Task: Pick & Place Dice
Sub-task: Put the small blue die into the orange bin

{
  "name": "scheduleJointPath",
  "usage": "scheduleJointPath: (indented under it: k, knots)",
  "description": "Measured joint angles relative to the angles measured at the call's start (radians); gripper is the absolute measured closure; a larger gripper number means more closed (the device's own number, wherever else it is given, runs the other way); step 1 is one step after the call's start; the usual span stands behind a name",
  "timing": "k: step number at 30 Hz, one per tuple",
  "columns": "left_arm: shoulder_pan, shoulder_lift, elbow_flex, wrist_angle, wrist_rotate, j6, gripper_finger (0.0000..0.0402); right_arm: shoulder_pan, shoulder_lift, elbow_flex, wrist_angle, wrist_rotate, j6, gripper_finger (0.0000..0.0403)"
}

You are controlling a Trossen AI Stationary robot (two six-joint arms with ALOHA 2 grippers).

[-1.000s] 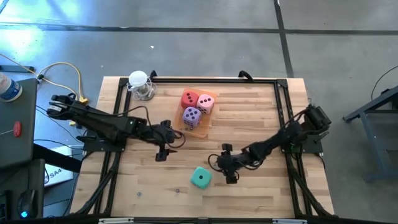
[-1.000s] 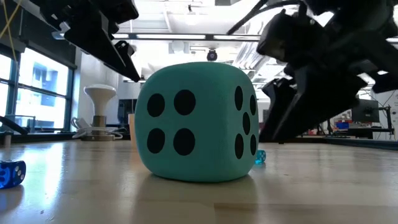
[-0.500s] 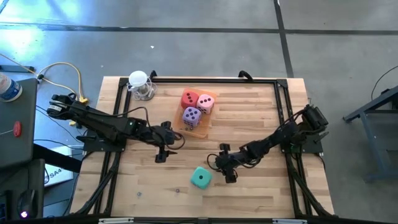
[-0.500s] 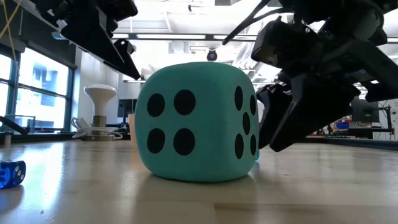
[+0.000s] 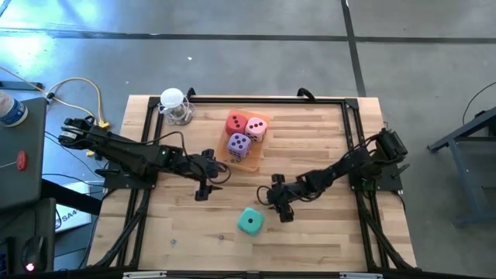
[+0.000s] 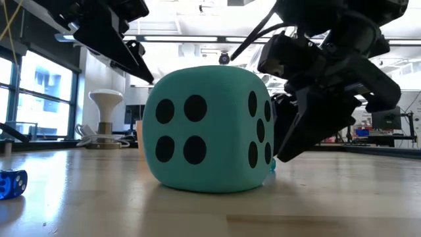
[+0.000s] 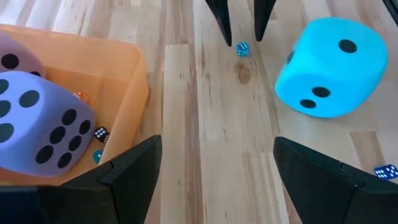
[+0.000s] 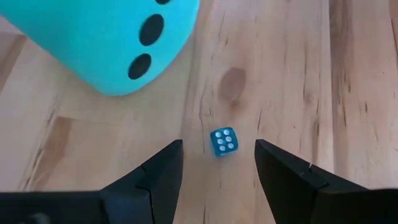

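The teal-green die (image 5: 249,222) (image 6: 207,128) rests flat on the wooden table near its near edge. The red die (image 5: 236,122), pink die (image 5: 256,128) and purple die (image 5: 239,143) (image 7: 37,121) sit in the orange tray (image 5: 260,149) (image 7: 134,81). My right gripper (image 5: 272,201) (image 8: 217,144) is open, low over the table just right of and beyond the teal die. Its fingers stand on either side of a tiny blue die (image 8: 223,141) (image 7: 242,48) without touching it. My left gripper (image 5: 218,177) (image 7: 217,142) is open and waits beside the tray.
A white knob-shaped object (image 5: 174,105) stands at the table's far left corner. Another tiny blue die (image 6: 12,183) (image 7: 385,171) lies on the table near the teal die, and several tiny dice lie in the tray. Black rails frame the table's edges. Bare wood lies between the two grippers.
My right gripper has moved toward the table's left and a little toward the far edge, lowering beside the teal die, and has stayed open. The dice and my left arm have kept still.
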Motion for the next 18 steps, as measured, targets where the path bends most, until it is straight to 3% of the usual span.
scheduleJointPath:
  k: [8, 18]
  knots:
    - [0.000, 0.000, 0.000, 0.000, 0.000, 0.001, 0.0100, 0.001, 0.024, 0.002, 0.033, -0.001, -0.020, 0.0212]
    - [-0.002, 0.000, 0.000, 0.007, 0.000, 0.002, 0.0100, -0.037, 0.057, 0.002, 0.086, -0.106, -0.038, 0.0215]
